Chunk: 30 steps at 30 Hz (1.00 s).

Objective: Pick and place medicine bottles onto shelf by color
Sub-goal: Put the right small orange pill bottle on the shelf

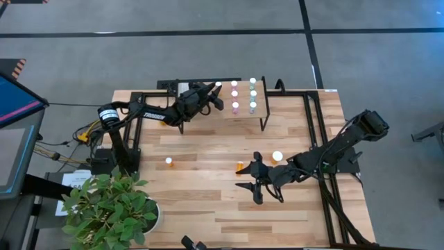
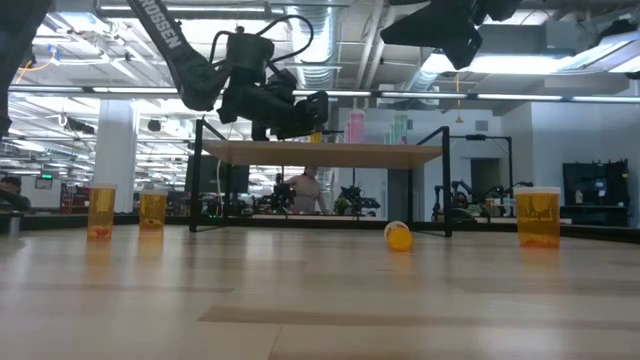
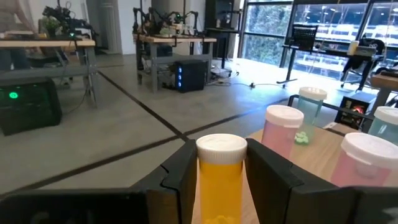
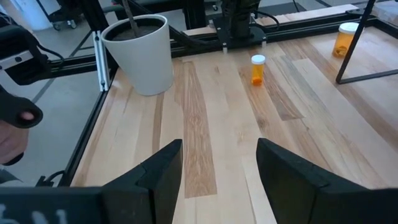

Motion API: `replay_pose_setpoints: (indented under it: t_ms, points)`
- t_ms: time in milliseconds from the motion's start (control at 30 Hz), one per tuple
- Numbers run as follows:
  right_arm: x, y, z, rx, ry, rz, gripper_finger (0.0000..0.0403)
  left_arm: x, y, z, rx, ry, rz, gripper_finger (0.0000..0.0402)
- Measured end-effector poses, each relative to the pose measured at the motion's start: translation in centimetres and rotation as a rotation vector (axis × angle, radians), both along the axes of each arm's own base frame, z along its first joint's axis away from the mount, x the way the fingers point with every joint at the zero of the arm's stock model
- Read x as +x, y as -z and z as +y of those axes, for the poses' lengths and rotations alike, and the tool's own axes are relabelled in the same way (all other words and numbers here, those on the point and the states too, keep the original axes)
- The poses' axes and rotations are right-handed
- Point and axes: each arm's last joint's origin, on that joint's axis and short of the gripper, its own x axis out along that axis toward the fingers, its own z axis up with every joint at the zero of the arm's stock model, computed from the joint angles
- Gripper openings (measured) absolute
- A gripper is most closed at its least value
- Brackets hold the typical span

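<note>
Left wrist view shows the left gripper (image 3: 222, 186) with its fingers pinching an upright orange bottle (image 3: 221, 177), cap up, at the left end of the shelf (image 1: 243, 114), beside the pink bottles (image 3: 281, 129). The right gripper (image 1: 258, 182) waits over the bench, fingers spread, empty.

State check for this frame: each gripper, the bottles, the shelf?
left gripper: shut on orange bottle, at the shelf's edge
right gripper: jaws open, empty, over bare tabletop
shelf: holds upright pink bottles and green bottles
fallen orange bottle: on its side on the tabletop
</note>
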Motion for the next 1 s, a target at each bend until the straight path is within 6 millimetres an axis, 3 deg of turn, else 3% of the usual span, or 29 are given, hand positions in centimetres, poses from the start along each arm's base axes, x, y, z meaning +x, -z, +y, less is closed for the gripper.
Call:
replay_pose_setpoints:
  t_ms: [400,767,1000]
  points:
    - [0.00,-0.01,0.00,0.001,0.000,-0.001,0.0224,0.04,0.05,-0.10,-0.003,0.004,0.007,0.0106]
    - [0.00,-0.01,0.00,0.001,0.000,-0.001,0.0224,0.29,0.23,-0.60,-0.004,0.022,0.025,0.0165]
    - [0.00,-0.01,0.01,0.001,0.000,-0.001,0.0224,0.32,0.18,-0.66,0.003,0.023,0.026,0.0172]
